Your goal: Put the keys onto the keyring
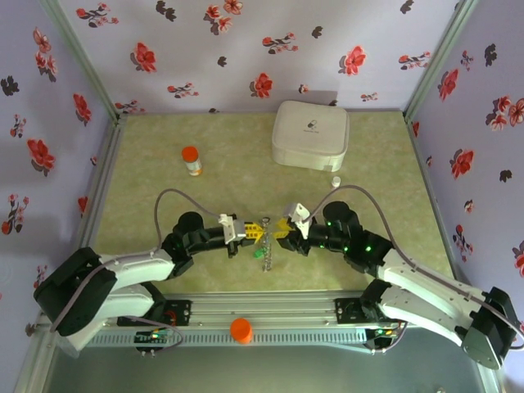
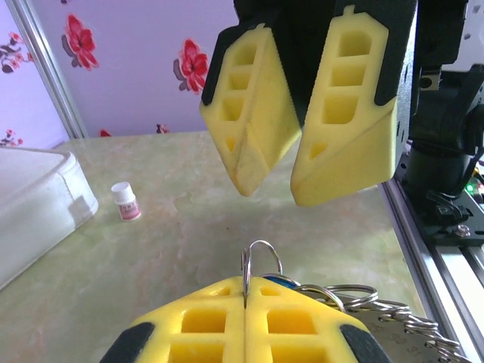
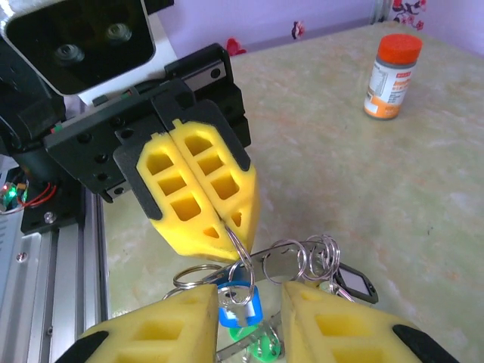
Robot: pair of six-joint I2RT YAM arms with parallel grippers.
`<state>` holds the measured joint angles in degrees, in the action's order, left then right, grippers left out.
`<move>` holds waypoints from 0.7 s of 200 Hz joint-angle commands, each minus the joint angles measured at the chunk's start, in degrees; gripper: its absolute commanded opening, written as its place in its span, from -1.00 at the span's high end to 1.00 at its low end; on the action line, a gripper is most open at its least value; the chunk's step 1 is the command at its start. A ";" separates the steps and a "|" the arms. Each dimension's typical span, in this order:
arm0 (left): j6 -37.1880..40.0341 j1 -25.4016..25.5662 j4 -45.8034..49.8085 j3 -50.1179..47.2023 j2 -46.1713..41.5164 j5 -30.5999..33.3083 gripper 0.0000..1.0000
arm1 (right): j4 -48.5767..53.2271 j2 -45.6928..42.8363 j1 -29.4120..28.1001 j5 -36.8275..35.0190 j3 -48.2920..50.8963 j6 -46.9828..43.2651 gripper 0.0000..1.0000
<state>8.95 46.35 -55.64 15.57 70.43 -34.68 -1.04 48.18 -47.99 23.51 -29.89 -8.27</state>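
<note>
Mid-table (image 1: 147, 188), the arms meet nose to nose. The left gripper (image 3: 227, 227) is clamped on a small wire ring (image 3: 240, 253), seemingly presenting it to the right gripper (image 2: 276, 189), which is half-spread and empty. The keys (image 3: 238, 302) and keyring (image 2: 412, 321) hang beneath.

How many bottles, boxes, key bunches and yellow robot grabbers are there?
Bottles: 2, the orange-capped white plastic bottle and the tiny white-capped vial.
Boxes: 1, the white rounded plastic box.
Key bunches: 1, the silver-ringed bunch of coloured keys.
Grabbers: 2, the left gripper and the right gripper.
Total: 6.
</note>
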 commanded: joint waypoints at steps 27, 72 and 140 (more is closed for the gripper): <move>-2.19 0.22 -8.66 -0.56 0.26 0.20 1.00 | -2.39 -1.95 0.22 -0.78 1.59 1.68 0.44; -2.27 0.18 -8.84 -0.68 -0.12 -0.48 1.00 | -3.80 -0.94 0.18 0.71 1.18 1.77 0.44; -2.34 0.16 -8.84 -0.56 -0.45 -1.03 1.00 | -5.69 3.18 0.18 2.18 -0.82 2.20 0.46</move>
<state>7.38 46.37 -60.01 14.94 70.46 -34.70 -3.90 50.24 -47.99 24.03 -28.86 -7.16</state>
